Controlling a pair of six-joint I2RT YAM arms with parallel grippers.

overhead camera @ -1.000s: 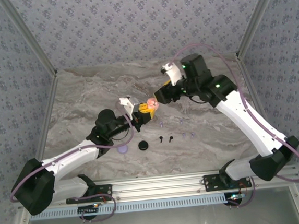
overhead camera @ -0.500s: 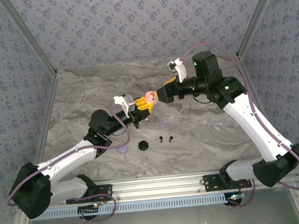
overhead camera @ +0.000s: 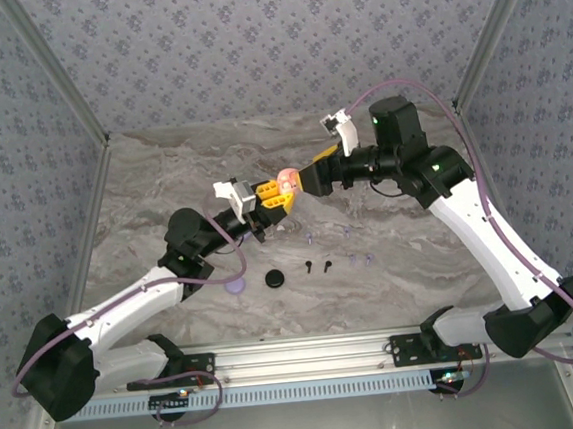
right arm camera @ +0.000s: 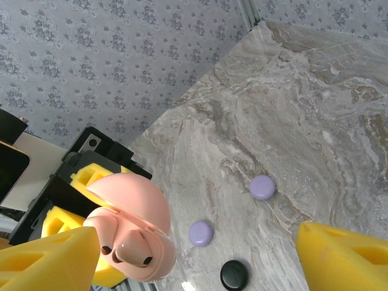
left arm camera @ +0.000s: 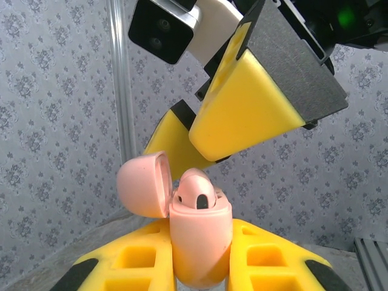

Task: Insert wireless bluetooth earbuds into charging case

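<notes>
Left wrist, pink case (left arm camera: 200, 248) upright, earbud (left arm camera: 197, 193) seated, stem seemingly downward.

Top cam: fixed high behind the near edge of the table (overhead camera: 163, 175), tilted down and forward, far enough back to take in the whole tabletop. Left wrist cam: very close, aimed along the left gripper (left arm camera: 201, 267) and up at the wall (left arm camera: 60, 121), with the pink case (left arm camera: 200, 230) in the lower middle. Right wrist cam: angled down at the table from mid-range; the tilt looks steep, but it's hard to say exactly. Overlap: all three views catch the pink case, and top and right wrist share the tabletop.
</notes>
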